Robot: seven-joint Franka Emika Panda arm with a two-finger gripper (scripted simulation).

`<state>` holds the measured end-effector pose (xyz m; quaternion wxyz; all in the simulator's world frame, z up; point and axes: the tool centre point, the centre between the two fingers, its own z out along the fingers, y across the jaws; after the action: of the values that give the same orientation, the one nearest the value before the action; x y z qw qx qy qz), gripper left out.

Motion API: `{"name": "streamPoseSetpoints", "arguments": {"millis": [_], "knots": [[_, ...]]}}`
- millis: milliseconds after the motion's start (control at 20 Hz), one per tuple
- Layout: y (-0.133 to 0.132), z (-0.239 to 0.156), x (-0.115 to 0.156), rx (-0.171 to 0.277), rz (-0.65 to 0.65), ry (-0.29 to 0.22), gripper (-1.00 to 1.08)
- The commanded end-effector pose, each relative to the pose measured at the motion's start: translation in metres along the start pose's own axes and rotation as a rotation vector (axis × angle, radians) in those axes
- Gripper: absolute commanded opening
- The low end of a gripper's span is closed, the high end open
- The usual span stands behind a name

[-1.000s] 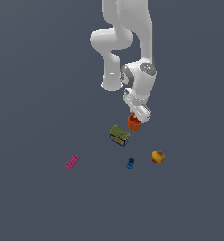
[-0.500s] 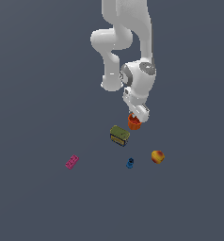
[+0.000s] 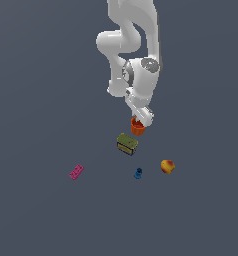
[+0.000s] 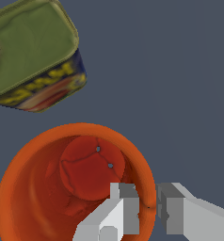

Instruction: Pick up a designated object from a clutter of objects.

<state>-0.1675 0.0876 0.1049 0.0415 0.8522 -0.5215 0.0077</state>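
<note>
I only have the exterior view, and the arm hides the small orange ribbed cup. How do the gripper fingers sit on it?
Observer: In the wrist view the gripper straddles the small orange ribbed cup's rim, one finger inside the cup, the other outside its wall.
Operator: Is anything in the cup?
Observer: No, only its bare reddish bottom shows.
Operator: Does the olive-green box crowd the fingers?
Observer: The olive-green box lies off the cup's far rim, across the cup from the fingers, with bare floor between box and cup.
Operator: Have the fingers closed on the wall?
Observer: I cannot tell; the wall runs between them, but contact is unclear.
</note>
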Motion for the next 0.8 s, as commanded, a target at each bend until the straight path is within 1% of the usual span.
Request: {"name": "streamPoseSetpoints", "arguments": {"millis": [0, 250, 750], "knots": [[0.006, -0.012, 0.013, 0.002, 0.0, -0.001, -1.0], [0.021, -0.042, 0.045, 0.003, 0.0, -0.004, -1.0], [0.058, -0.113, 0.125, 0.003, -0.001, -0.006, -1.0]]}}
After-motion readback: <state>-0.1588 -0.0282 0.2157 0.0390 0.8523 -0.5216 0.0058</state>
